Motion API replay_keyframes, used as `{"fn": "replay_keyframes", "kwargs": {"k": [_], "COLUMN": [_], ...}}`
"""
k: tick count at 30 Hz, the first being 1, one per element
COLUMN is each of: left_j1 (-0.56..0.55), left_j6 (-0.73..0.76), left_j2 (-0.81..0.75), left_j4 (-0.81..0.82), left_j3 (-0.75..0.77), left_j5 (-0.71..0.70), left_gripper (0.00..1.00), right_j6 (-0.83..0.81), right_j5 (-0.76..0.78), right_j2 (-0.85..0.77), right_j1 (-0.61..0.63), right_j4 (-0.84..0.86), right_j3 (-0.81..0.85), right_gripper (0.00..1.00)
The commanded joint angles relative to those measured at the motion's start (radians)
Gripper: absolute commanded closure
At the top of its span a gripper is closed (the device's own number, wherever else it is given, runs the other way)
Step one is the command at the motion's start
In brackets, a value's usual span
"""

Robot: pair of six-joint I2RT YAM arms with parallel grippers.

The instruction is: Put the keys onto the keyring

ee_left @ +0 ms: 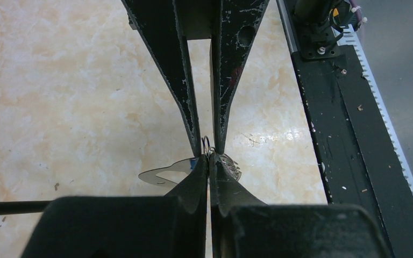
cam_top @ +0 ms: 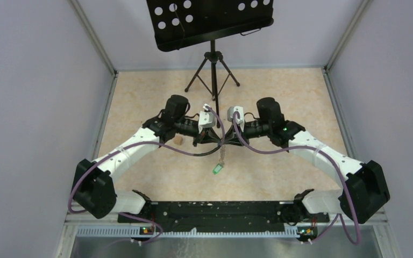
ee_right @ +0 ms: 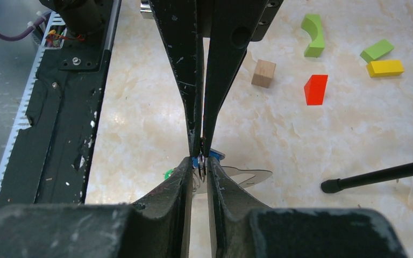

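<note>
Quick rundown of your setup. Both arms meet nose to nose over the middle of the table [ee_right: 301, 140], and the key hardware sits right where the tips touch.

Your left gripper [ee_left: 209, 162] is clenched tight, with no gap at all. There's metal bunched at its tips, but I can't tell which bit it's actually pinching. Your right gripper [ee_left: 208, 150] has just a sliver of a gap, with one small wire ring [ee_right: 200, 164] sitting in it. I can't tell if it's squeezing the ring or only around it.

Counting what's at the tips:
- one blue tag [ee_right: 215, 156], just beside the ring
- one flat silver plate [ee_right: 253, 176] with a cutout, sticking out sideways
- one chain [cam_top: 222, 156] hanging down from the meeting point
- one green tag [cam_top: 218, 169] at the bottom end of that chain

The keys themselves are too small to make out. I can't cleanly pick out the dark loop of the keyring either, only its chain.

The right wrist view also shows five loose blocks, all well apart from the action:
- two green, one an arch [ee_right: 314, 35] and one a slab [ee_right: 376, 49]
- one yellow [ee_right: 385, 67], touching the green slab
- one red [ee_right: 315, 89]
- one plain wooden cube [ee_right: 263, 73]

At the far side there's one black stand [cam_top: 212, 21] on three legs.
</note>
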Motion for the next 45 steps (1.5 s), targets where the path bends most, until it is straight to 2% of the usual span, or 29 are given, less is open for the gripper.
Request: {"fn": "replay_keyframes", "kwargs": {"k": [1, 9, 20, 21, 27, 32, 36, 45], "left_j1": [-0.004, -0.003, -0.001, -0.001, 0.002, 0.003, 0.004, 0.003], "left_j6": [0.004, 0.017, 0.058, 0.065, 0.138, 0.164, 0.144, 0.098], "left_j2": [-0.026, -0.028, -0.030, -0.033, -0.072, -0.097, -0.113, -0.105], "left_j4": [0.028, 0.014, -0.014, -0.022, -0.014, 0.023, 0.106, 0.270], "left_j3": [-0.009, -0.011, 0.000, 0.002, -0.024, -0.057, -0.106, -0.183], "left_j5": [0.039, 0.042, 0.059, 0.049, 0.032, 0.025, -0.010, -0.040], "left_gripper": [1.00, 1.00, 1.00, 0.99, 0.71, 0.59, 0.54, 0.52], "right_j6": [-0.024, -0.044, -0.031, -0.027, 0.009, 0.024, 0.037, 0.050], "right_j5": [0.007, 0.019, 0.044, 0.045, 0.023, 0.011, -0.002, -0.019], "right_j2": [-0.001, -0.005, -0.029, -0.033, -0.057, -0.066, -0.070, -0.071], "right_j1": [0.008, 0.008, 0.007, 0.007, -0.004, -0.011, -0.016, -0.023], "right_j4": [0.013, 0.001, 0.030, 0.033, 0.047, 0.053, 0.056, 0.061], "right_j3": [0.043, 0.043, 0.028, 0.028, 0.028, 0.027, 0.028, 0.030], "right_gripper": [0.86, 1.00, 1.00, 1.00, 1.00, 1.00, 1.00, 1.00]}}
